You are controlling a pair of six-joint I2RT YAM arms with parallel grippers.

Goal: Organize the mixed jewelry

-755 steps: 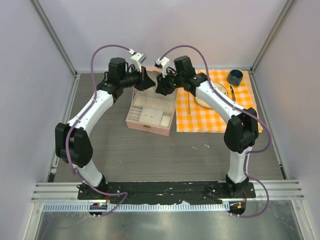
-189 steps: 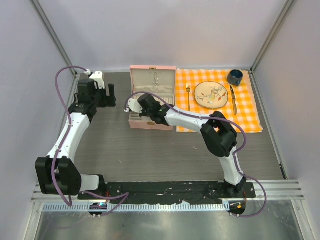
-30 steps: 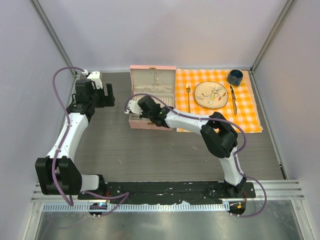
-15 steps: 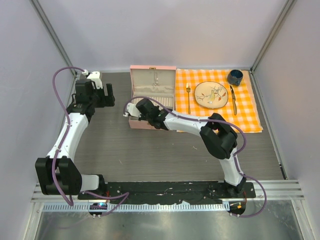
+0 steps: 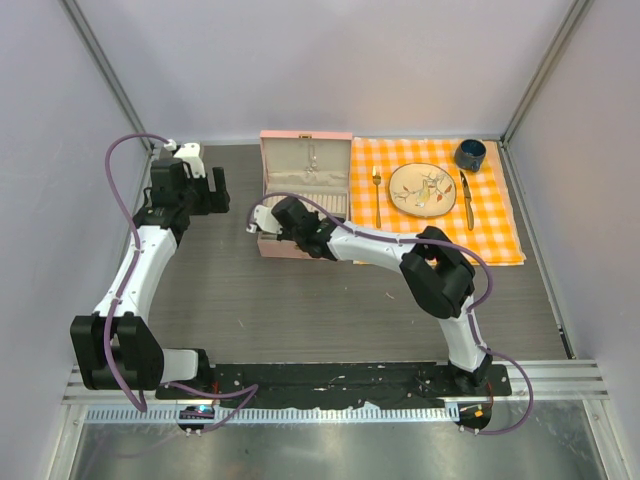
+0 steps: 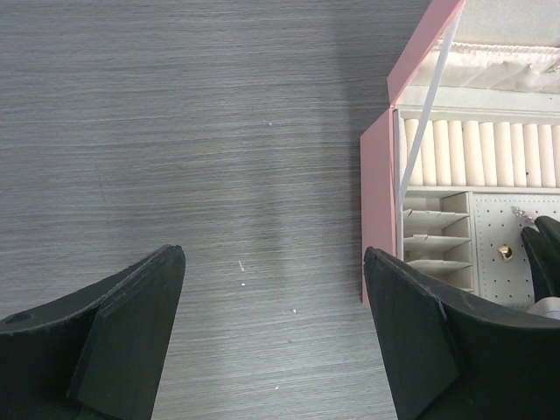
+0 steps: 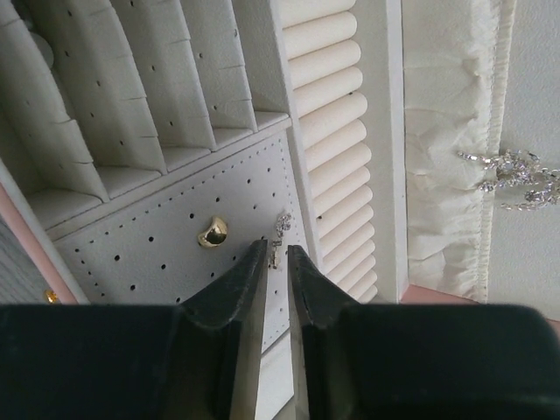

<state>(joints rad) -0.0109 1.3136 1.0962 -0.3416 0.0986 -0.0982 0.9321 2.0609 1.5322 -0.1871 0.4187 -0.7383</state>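
Observation:
The pink case [image 5: 306, 143] stands open at the table's back middle. My right gripper [image 7: 277, 249] hovers over its perforated panel, jaws parted by a narrow gap. A tiny silvery earring [image 7: 281, 229] lies on the panel just between and beyond the tips, beside a gold stud [image 7: 213, 231]. A silvery chain [image 7: 516, 173] rests in the lid pocket. No jewelry lies on the plate [image 5: 404, 178]. My left gripper [image 6: 273, 254] hangs wide open over bare table left of the case [image 6: 378, 210], holding nothing.
An orange checked cloth [image 5: 500, 235] to the right of the case carries the plate, a gold fork [image 5: 377, 190], a gold knife [image 5: 466, 200] and a dark cup [image 5: 470, 154]. The ring rolls [image 7: 328, 105] and slotted compartments [image 7: 131, 105] fill the rest of the case.
My right gripper's jaws have drawn closer together, and its wrist has shifted a little left over the case. The left arm has moved aside and down, and its gripper has opened wide.

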